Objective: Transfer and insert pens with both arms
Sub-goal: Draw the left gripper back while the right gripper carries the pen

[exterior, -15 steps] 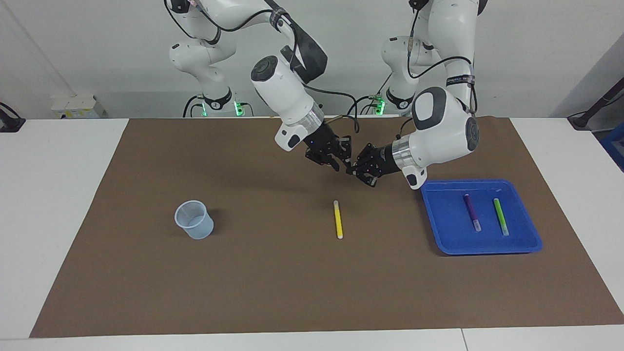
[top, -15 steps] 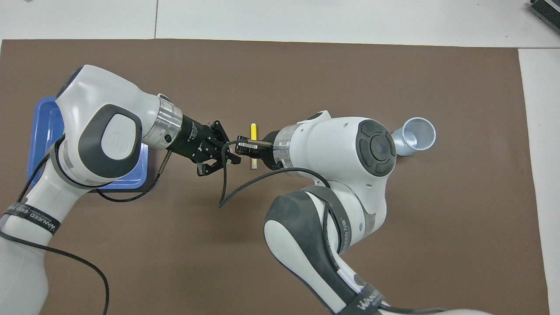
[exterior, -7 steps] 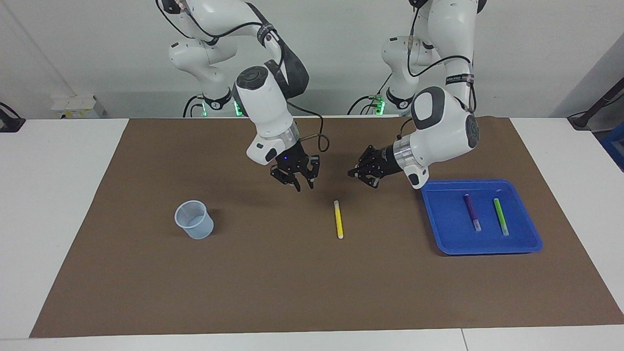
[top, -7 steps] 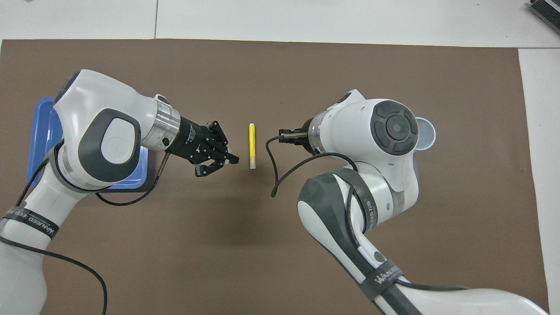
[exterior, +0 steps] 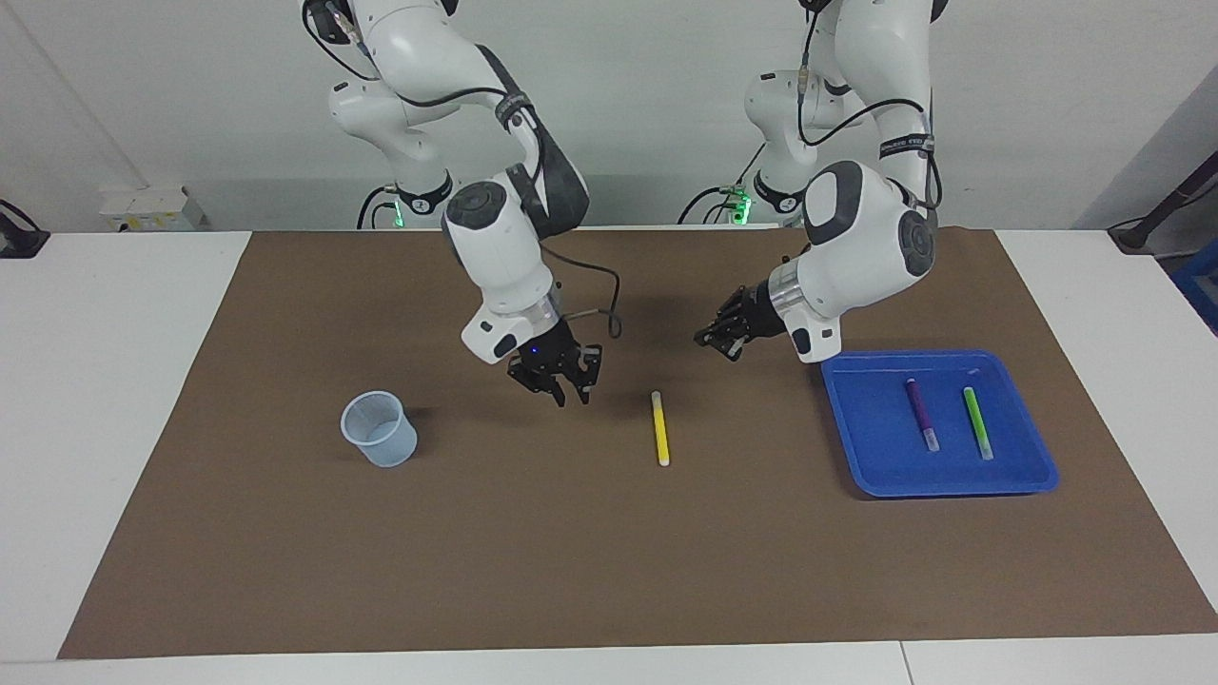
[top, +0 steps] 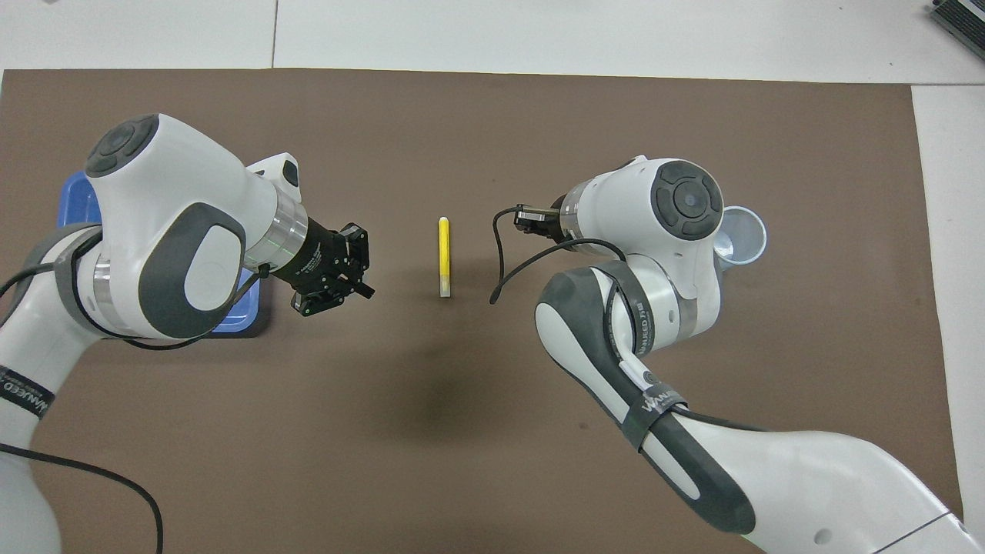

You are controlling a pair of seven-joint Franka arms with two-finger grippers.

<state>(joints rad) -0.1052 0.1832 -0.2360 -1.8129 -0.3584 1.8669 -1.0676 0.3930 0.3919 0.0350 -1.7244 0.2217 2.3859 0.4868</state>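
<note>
Yellow pen lies flat on your surface between cup and blue tray (purple pen and green pen lie inside it). Your right gripper hovers over the mat beside it, fingers spread, empty; left gripper hovers by the tray, fingers unreadable.

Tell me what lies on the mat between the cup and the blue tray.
Only the yellow pen lies flat on the brown mat between the cup and the blue tray; the facing view shows this.
</note>
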